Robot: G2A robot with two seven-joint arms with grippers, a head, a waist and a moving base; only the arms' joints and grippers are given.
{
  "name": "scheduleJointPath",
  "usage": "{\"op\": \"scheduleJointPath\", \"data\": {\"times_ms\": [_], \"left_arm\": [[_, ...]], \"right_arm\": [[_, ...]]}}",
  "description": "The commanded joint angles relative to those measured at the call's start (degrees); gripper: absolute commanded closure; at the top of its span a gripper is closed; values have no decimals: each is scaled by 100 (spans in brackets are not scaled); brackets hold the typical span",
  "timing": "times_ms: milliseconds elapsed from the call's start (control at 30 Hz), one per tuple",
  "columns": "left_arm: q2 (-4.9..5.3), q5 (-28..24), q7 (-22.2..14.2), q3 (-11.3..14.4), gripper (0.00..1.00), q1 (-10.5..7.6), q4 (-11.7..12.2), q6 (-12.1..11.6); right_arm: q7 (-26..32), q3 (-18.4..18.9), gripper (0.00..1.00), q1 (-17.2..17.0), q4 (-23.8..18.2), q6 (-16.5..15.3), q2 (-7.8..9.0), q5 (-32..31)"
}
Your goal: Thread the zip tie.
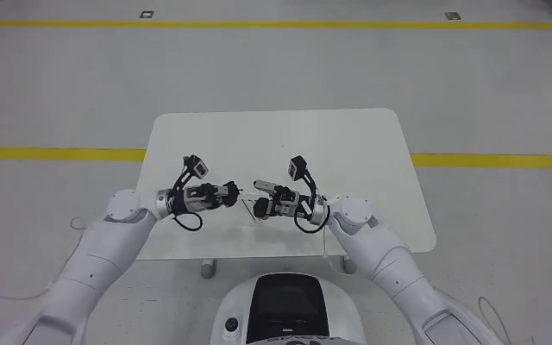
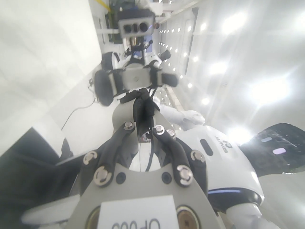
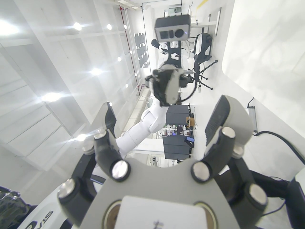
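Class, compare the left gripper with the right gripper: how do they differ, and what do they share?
The left gripper has its fingers pressed together; the right gripper has them spread wide. The right gripper holds nothing; whether the left gripper pinches anything is unclear. Both are grey and black and face each other above the table.

The counter (image 1: 362, 147) is showing a smooth, matt white top. The right hand (image 3: 166, 110) is showing matt grey metal plates (image 3: 162, 187), glossy bolts (image 3: 121, 169) and ribbed black pads (image 3: 216, 117).
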Motion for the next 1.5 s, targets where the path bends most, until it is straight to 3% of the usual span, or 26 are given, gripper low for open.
{"op": "scheduleJointPath", "data": {"times_ms": [0,100,233,433,667,800,900,1200,1267,1467], "left_arm": [[-91,166,-51,-415,100,101,-48,6],[-283,438,-292,-1021,100,278,-126,6],[-586,745,-818,-1615,100,443,37,6],[-950,1411,-818,-2080,100,564,41,6],[-1210,1716,-818,-2319,100,605,144,6],[-1290,1752,-818,-2434,100,592,269,6],[-1334,1599,-818,-2383,100,648,197,6],[-1335,1611,-777,-2377,100,653,191,12],[-1311,1860,-626,-2358,100,668,176,6],[-1214,1869,-818,-2635,100,749,180,6]], "right_arm": [[0,0,0,0,0,0,0,0],[0,0,0,0,0,0,0,0],[0,0,0,0,0,0,0,0],[0,0,0,0,0,0,0,0],[0,0,0,0,0,0,0,0],[0,0,0,0,0,0,0,0],[0,0,0,0,0,0,0,0],[0,0,0,0,0,0,0,0],[0,0,0,0,0,0,0,0],[0,0,0,0,0,0,0,0]]}}
